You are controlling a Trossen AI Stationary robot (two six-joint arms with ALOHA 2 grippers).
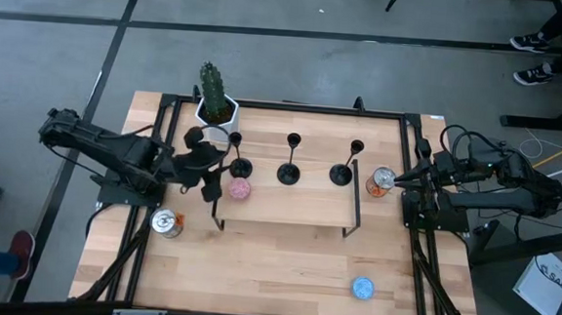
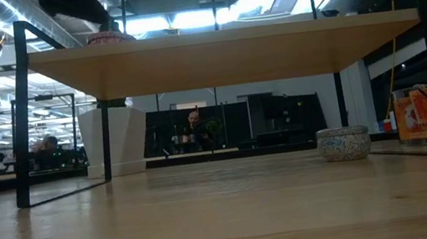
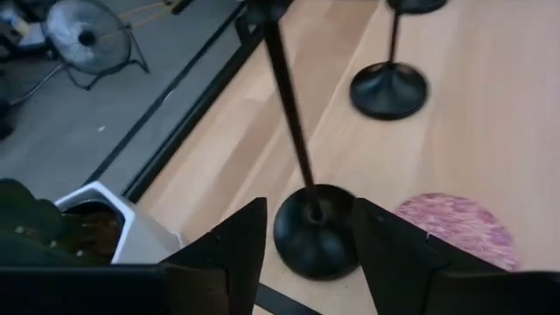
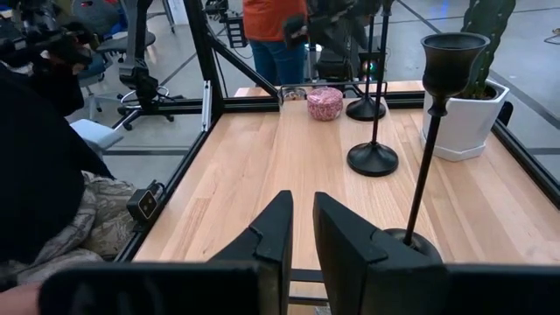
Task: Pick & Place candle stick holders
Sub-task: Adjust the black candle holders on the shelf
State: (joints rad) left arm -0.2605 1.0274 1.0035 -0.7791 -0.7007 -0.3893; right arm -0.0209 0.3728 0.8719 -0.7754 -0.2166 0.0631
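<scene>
Three slim black candle stick holders stand upright on their round bases on a raised wooden shelf: the left one, the middle one and the right one. My left gripper is open at the left holder. In the left wrist view my left gripper has a finger on either side of that holder's base. My right gripper is at the shelf's right end. In the right wrist view it is shut and empty, beside the right holder. My left gripper's open fingers stand close on either side of the left holder's round base, coming at a downward slant from the table's left side. I cannot tell whether they touch it. The holder stands upright on the shelf.
A pink tin lies on the shelf just beside the left holder. An orange and silver can stands by my right gripper. A second can and a blue tin are on the table. A potted cactus stands at the back.
</scene>
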